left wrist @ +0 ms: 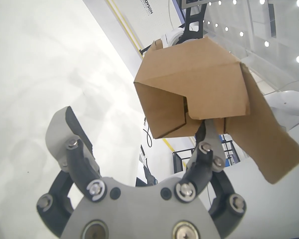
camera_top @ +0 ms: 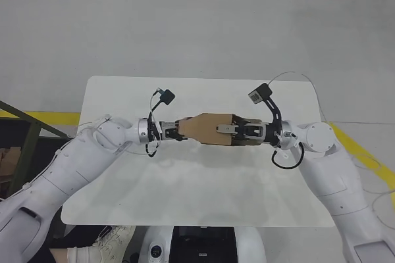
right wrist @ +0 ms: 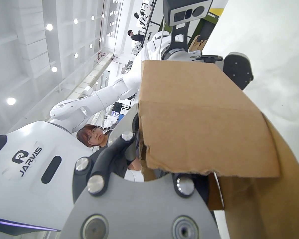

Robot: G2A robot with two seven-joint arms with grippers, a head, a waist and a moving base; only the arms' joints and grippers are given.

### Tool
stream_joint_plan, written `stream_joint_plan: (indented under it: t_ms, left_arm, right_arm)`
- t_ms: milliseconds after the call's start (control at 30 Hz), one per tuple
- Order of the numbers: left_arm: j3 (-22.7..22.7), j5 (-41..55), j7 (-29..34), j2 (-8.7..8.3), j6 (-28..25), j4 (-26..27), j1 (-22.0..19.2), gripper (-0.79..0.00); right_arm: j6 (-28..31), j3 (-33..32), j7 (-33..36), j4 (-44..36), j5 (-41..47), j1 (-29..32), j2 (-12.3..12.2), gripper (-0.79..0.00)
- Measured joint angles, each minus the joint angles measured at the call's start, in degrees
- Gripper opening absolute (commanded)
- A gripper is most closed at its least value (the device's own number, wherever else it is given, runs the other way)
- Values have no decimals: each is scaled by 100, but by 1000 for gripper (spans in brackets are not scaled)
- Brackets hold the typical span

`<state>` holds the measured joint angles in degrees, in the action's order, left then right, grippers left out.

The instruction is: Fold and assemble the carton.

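Where the cardboard covers the right gripper (camera_top: 242,129), just one of its fingers (right wrist: 124,125) can be seen, leaning in against the right end of the carton (camera_top: 207,128). The other finger is hidden behind the board, yet the grip reads as closed on that end. The carton hangs well above the table (camera_top: 184,191). Off the table's left side lies some brown cardboard (camera_top: 3,163), cut off at the edge and too small to make out.

One carton — plain brown corrugated board, partly folded into a box shape — sits over the middle of the one white table, stretched left to right between the two grippers. Its left end is half closed: flaps overlap across the opening with a dark gap between them, and one long flap sticks out loose. At its right end a ragged edge shows, and another flap hangs past it.

The left gripper (left wrist: 139,123) is spread wide at the carton's left end. One finger (left wrist: 210,133) touches the folded flaps; the other (left wrist: 69,123) stands free.
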<state>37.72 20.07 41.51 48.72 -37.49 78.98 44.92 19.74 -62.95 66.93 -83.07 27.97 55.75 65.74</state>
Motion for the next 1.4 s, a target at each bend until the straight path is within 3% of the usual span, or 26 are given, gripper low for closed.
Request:
stream_joint_plan:
  t_ms: [333, 567, 867, 1400]
  left_arm:
    - [644, 294, 55, -158, -318, -182, 479, 0]
    - [1000, 441, 57, -203, -194, -32, 630, 0]
    - [764, 287, 186, 28, 142, -37, 387, 0]
    - [548, 152, 436, 350, 187, -154, 148, 0]
  right_arm:
    - [18, -24, 15, 6, 39, 17, -8, -785]
    - [-20, 34, 75, -22, -3, -19, -4, -785]
    - [-19, 81, 98, -64, -46, -46, -1, -785]
    - [4, 60, 109, -64, -2, -34, -12, -785]
